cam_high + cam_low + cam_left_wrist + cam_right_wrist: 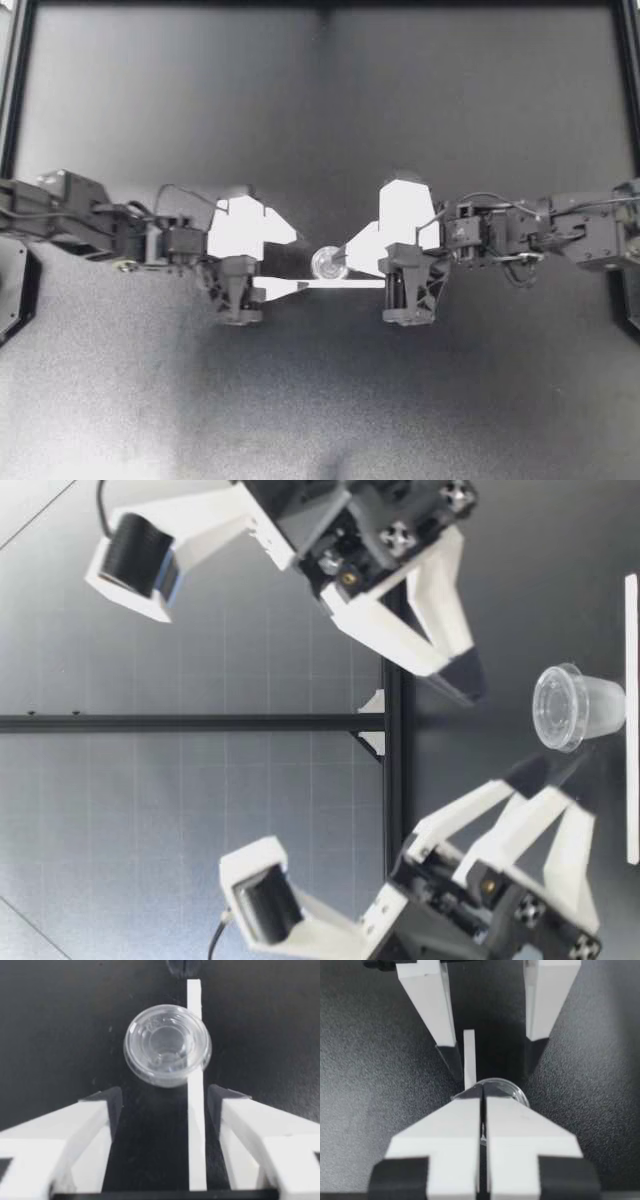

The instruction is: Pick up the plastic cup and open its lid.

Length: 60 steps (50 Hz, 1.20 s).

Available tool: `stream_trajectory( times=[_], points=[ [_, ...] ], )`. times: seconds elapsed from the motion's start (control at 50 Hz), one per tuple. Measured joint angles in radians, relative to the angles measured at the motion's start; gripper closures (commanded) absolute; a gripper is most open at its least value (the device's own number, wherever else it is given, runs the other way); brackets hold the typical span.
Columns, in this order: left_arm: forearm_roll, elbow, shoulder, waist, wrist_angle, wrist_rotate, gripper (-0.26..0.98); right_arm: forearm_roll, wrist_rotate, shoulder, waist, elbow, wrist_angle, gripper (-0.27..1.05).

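1. The plastic cup [328, 263] is seen upright on the table [320, 120], with its lid [166, 1042] on, just beside a white strip [345, 284].
2. The left gripper [302, 264] is held with its fingers apart, and the cup lies just ahead of them.
3. The right gripper [350, 258] is seen with its fingers pressed together, the tips near the cup's rim.

The cup [328, 263] is clear glossy plastic, the table [320, 400] dark, matt and finely grained, the strip [340, 285] on it smooth white, and my left gripper [298, 262] has matt white plastic fingers [65, 1130] with black pads [114, 1105].
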<state>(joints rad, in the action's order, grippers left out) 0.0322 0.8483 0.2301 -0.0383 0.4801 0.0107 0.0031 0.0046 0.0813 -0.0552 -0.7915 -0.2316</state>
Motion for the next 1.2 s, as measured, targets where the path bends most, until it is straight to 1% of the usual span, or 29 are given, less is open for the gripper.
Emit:
stream_trajectory(
  times=[0.14, 0.4, 0.96, 1.2],
  points=[
    [0.000, -0.020, 0.025, -0.002, 0.009, -0.002, 0.13, 0.000, 0.000, 0.025, 0.000, 0.003, 0.002, 0.97],
    [0.000, -0.035, 0.049, 0.000, 0.011, 0.000, 0.14, -0.002, 0.000, 0.064, -0.002, 0.009, 0.005, 0.97],
    [0.000, -0.061, 0.069, 0.000, 0.012, 0.000, 0.14, -0.002, 0.005, 0.086, -0.020, -0.002, 0.055, 0.97],
    [0.000, -0.084, 0.084, 0.000, 0.006, 0.000, 0.14, 0.000, 0.005, 0.109, -0.020, 0.005, 0.057, 0.97]
  ],
)
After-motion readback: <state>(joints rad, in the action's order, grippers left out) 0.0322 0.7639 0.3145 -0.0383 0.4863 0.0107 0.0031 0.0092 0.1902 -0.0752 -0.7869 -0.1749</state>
